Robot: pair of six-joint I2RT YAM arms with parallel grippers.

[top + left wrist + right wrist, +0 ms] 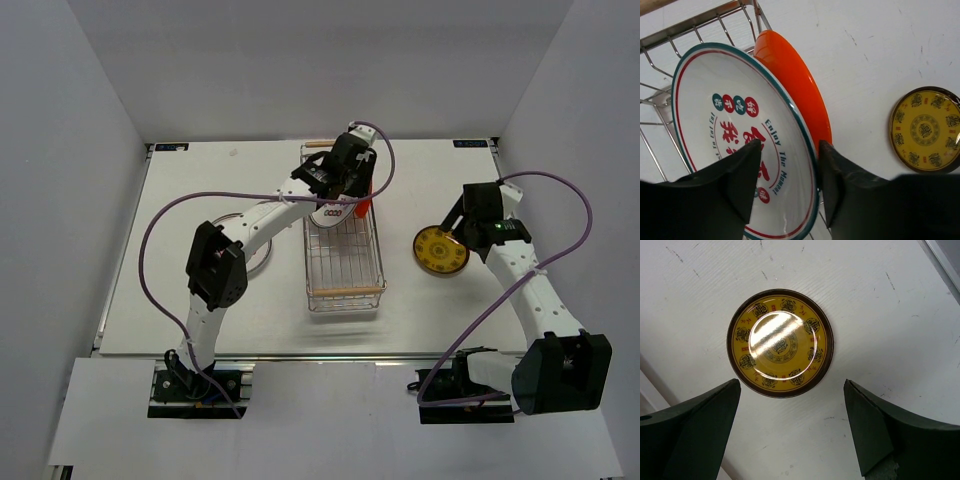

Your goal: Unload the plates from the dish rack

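The left end effector (352, 190) (790, 145) reaches into the far end of the dish rack (345, 270) (715, 17), which sits mid-counter (200, 180) with its long sides running from the far edge toward the near edge. Its fingers (740, 185) are moderately parted and straddle the rim of a white plate (333, 213) (715, 90) with a green edge and red lettering. One finger lies over the plate's face and the other sits in the gap behind it. They do not appear to be clamped on the plate.

An orange plate (363, 203) (790, 70) stands on edge directly behind the white one, toward the rack's right side. Both are tilted among the wires at the rack's far end. The near end of the rack, by its wooden handle (345, 290), holds no plates.

On the right half of the counter, between the rack and the right edge, a yellow patterned plate (441, 250) (925, 130) (780, 342) with a dark rim lies flat, face up. The right end effector (462, 222) (792, 382) hangs above it, spread wide and holding nothing, with the plate framed between its fingers (695, 415).

Left of the rack, a pale plate (258, 255) with a dark rim lies flat on the counter, partly hidden under the left arm.
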